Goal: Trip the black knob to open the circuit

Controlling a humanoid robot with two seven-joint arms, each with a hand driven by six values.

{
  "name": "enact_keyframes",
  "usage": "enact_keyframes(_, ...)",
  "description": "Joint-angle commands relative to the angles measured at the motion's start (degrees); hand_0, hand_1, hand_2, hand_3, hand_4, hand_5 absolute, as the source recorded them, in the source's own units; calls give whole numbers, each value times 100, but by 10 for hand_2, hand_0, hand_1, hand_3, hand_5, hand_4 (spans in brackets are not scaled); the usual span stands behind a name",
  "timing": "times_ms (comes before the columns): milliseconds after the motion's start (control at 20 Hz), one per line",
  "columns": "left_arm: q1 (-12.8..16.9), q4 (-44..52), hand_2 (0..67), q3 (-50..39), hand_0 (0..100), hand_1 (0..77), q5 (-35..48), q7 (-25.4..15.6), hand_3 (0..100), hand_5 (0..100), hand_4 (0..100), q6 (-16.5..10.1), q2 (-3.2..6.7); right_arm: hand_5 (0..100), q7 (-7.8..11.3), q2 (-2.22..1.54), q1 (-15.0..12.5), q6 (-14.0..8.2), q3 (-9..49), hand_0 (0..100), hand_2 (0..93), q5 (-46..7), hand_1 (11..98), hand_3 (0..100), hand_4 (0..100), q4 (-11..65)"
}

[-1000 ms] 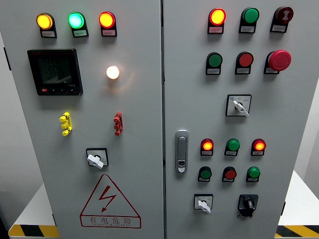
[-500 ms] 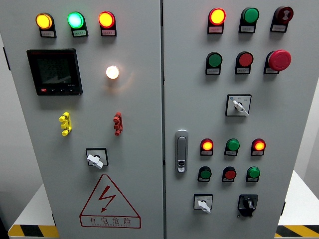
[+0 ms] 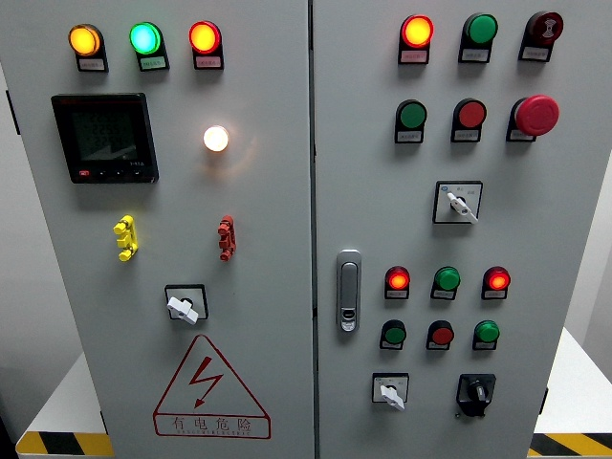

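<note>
One black knob (image 3: 474, 390) sits at lower right of right cabinet door (image 3: 574, 229), pointer roughly upright, untouched. Just left: white selector switch (image 3: 390, 392), lever tilted down-right. Above: row of three dark buttons, then indicator row, red lamp (image 3: 398, 280) and red lamp (image 3: 495, 279) lit, green between unlit. Chrome door handle (image 3: 349, 290) near seam. Red mushroom button (image 3: 535, 115) upper right. Left door: meter display (image 3: 105, 138), lit white lamp (image 3: 216, 139), hazard triangle (image 3: 210, 390). Neither robot hand in view; finger state cannot be told.

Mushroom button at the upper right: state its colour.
Red; the mushroom button shows best in the head view.
</note>
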Motion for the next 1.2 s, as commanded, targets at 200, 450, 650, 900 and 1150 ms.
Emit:
enact_keyframes(200,0,0,194,0,0,0,0,1,261,86,99,0,-6,243,11,-13,-568,-9,-333,857,7,312,377,198,98,2840)
enact_keyframes(450,-9,0,194,0,0,0,0,1,261,86,99,0,2,304,37,-21,-946,-79,-439,857,0,356,388,251,154,4712)
enact_keyframes(650,0,0,194,0,0,0,0,1,261,86,99,0,-6,385,46,-13,-1096,-325,-580,843,0,506,418,363,264,5909)
enact_keyframes(900,0,0,194,0,0,0,0,1,261,86,99,0,-6,509,213,5,-904,-877,-711,847,0,506,447,573,499,6359)
enact_keyframes(1150,0,0,194,0,0,0,0,1,261,86,99,0,-6,737,222,14,-490,-1196,-799,876,0,506,469,804,739,6359)
